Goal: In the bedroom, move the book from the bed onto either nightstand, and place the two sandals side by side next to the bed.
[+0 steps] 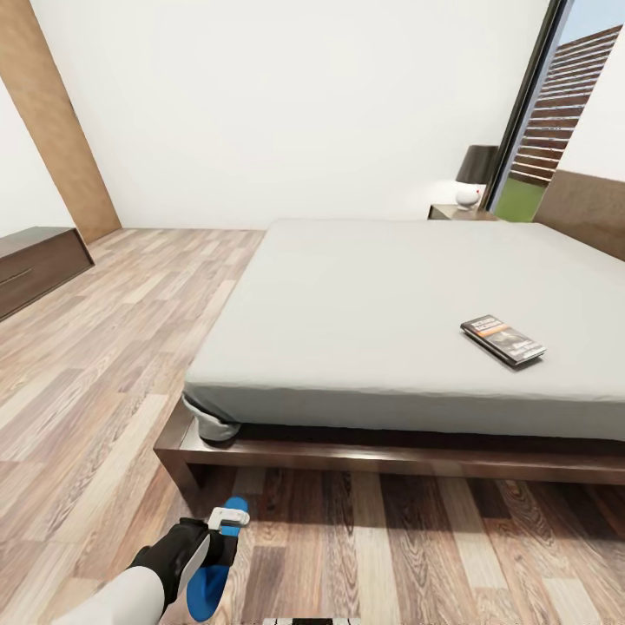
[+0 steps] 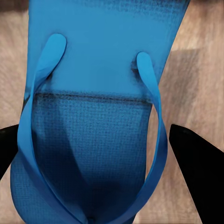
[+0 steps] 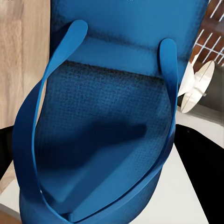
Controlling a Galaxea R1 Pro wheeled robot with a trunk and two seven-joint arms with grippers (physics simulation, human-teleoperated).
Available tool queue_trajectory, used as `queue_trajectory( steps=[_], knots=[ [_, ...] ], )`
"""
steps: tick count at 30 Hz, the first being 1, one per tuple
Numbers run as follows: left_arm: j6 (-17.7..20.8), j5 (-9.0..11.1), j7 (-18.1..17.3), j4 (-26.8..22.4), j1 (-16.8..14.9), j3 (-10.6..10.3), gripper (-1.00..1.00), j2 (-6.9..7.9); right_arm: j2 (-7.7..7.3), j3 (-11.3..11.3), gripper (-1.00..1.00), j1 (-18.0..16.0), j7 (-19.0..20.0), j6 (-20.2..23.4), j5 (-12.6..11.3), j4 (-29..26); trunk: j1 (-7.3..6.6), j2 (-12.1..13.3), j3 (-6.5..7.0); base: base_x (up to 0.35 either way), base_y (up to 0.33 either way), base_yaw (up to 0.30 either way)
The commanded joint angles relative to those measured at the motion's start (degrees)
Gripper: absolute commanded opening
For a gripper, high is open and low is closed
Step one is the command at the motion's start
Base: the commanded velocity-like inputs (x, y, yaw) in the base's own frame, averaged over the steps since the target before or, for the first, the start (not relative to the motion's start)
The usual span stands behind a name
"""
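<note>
In the head view, the bed [image 1: 417, 347] takes most of the right side of the bedroom: a low dark-brown wooden frame with a smooth light-grey mattress. The book [image 1: 503, 338] lies flat on the mattress, toward the near right part of it, well apart from the edges. Far behind the bed, a nightstand [image 1: 451, 211] stands beside the black-framed window [image 1: 529, 104], and a lamp [image 1: 473, 174] with a dark shade is on top of it. At the far left, a longer dark-brown dresser [image 1: 39, 265] stands against the wall. Near the left corner of the bed, the left gripper [image 1: 227, 522] is closed on one blue sandal [image 1: 213, 564], which is in the air, well above the floor.

In the left wrist view, this sandal [image 2: 102, 116] lies between the two black fingers [image 2: 198, 168], with the strap side toward the camera and floor planks behind it.

In the right wrist view, the second sandal [image 3: 107, 126] sits between the dark fingers [image 3: 203, 172] of the right gripper and appears to be gripped. Behind it are a pale surface and a white object [image 3: 196, 88] that I cannot identify.
</note>
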Motion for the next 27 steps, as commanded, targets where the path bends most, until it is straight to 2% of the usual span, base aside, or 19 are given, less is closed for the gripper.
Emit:
queue_trajectory(
  steps=[1, 15, 17, 27],
  knots=[
    [0.31, -0.62, -0.43, -0.15, 0.0, 0.47, -1.0, -0.05, -0.03, 0.43, -1.0, 0.0, -0.23, 0.52, -0.44, -0.08, -0.01, -0.02, -0.05, 0.0, 0.0, 0.0],
    [0.23, -0.63, -0.4, -0.23, 0.0, 0.47, -1.0, -0.05, -0.2, 0.36, -1.0, 0.0, -0.24, 0.44, -0.43, -0.16, -0.01, -0.02, -0.05, 0.0, 0.0, 0.0],
    [0.89, -0.61, 0.29, -0.89, -0.67, 0.73, -1.0, -0.67, -0.05, 0.19, -1.0, -0.67, -0.44, 0.35, -0.4, -0.82, -0.01, -0.02, -0.05, 0.0, 0.0, 0.0],
    [0.95, -0.61, 0.33, -2.9, -0.79, 0.73, -1.0, -0.67, -0.05, 0.19, -1.0, -1.05, -0.44, 0.35, -0.39, -0.84, -0.01, -0.02, -0.05, 0.0, 0.0, 0.0]
  ],
)
